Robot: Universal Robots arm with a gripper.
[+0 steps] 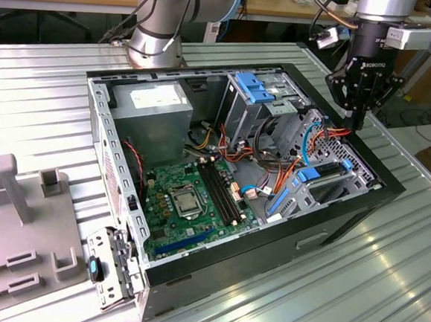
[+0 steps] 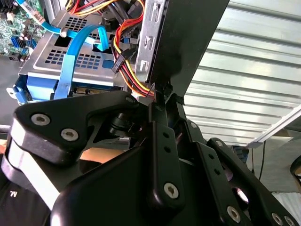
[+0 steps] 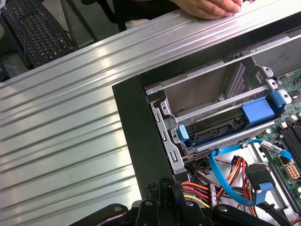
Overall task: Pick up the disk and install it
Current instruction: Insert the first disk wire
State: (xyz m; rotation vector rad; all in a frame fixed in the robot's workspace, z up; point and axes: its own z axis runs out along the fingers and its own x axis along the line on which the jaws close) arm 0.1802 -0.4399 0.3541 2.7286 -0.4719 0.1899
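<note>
Finds the gripper (image 1: 358, 121) nearly closed on nothing at the exterior view's upper right, above the case (image 1: 283, 245) rim. Places the disk (image 3: 212, 133) mid-right in the first wrist view, seated in the drive cage (image 3: 211, 111), just inward of and below the gripper.

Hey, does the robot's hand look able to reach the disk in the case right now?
Probably not cleanly. The disk sits slotted inside the metal drive cage, only its edge exposed, and a blue cable loops across nearby. The hand hangs nearly shut above the computer case rim.
</note>
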